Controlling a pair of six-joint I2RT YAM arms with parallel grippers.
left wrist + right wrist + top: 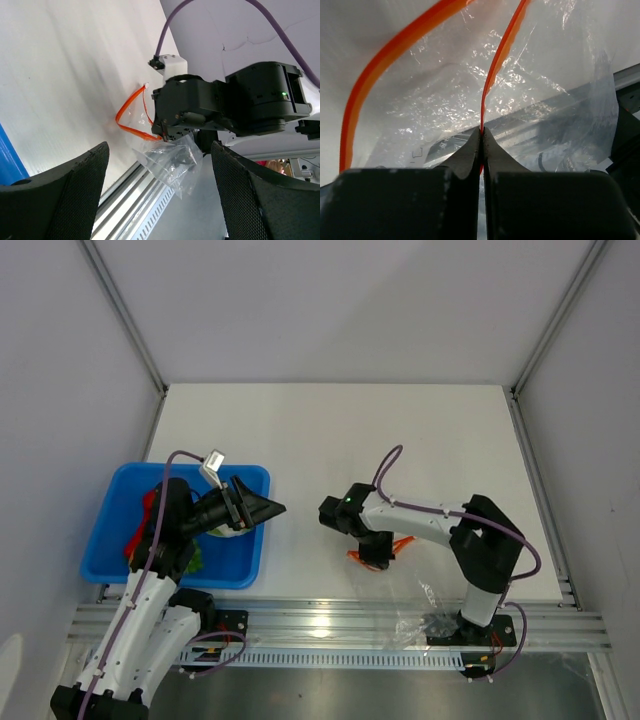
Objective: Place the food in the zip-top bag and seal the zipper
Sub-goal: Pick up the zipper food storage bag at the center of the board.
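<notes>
1. Right gripper [482, 131]: its dark moulded fingers are pressing flat together on one lip of the zipper [500, 55]. This is judged to be lifting that lip so the mouth is gaping for loading.
2. Zip-top bag [172, 162]: thin, clear, crinkled film. It is hanging below the right gripper at the near edge of the table [330, 430] and trailing over the metal rail [330, 620]. Its two orange-red zipper strips are bowing apart into a loop.
3. Left gripper [268, 508]: its stippled black pads are standing wide apart with nothing between them. It is hovering over the right rim of the blue tray [100, 540] and facing the bag.
4. Food [148, 502]: it is lying in the tray, well apart from the bag and mostly hidden under the left arm. Only red, green and whitish bits are showing.
5. Blue tray: smooth plastic, shallow and rectangular.
</notes>
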